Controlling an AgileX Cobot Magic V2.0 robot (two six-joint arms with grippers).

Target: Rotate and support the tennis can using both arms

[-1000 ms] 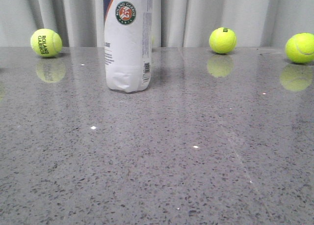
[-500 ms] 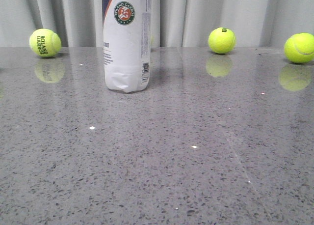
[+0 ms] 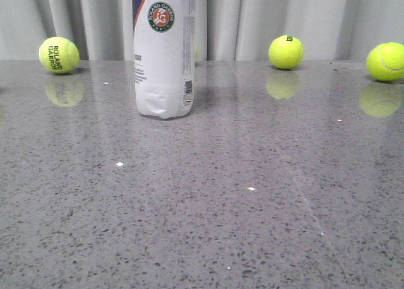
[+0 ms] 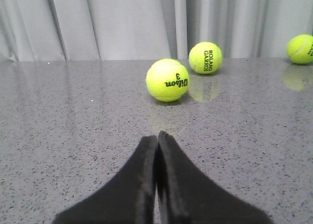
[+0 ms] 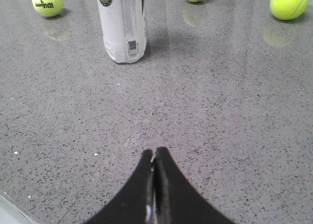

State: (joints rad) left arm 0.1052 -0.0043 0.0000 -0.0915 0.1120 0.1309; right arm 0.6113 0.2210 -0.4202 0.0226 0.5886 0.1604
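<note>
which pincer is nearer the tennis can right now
Right, as far as the views show. The right pincer faces the upright tennis can across bare table; the left pincer sees only balls.

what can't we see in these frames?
- Tennis can: top and lid cut off by the upper edge in the front and right wrist views; contents masked by the label.
- Left gripper, right gripper: both outside the front view.
- Barcode: too small to read.
</note>
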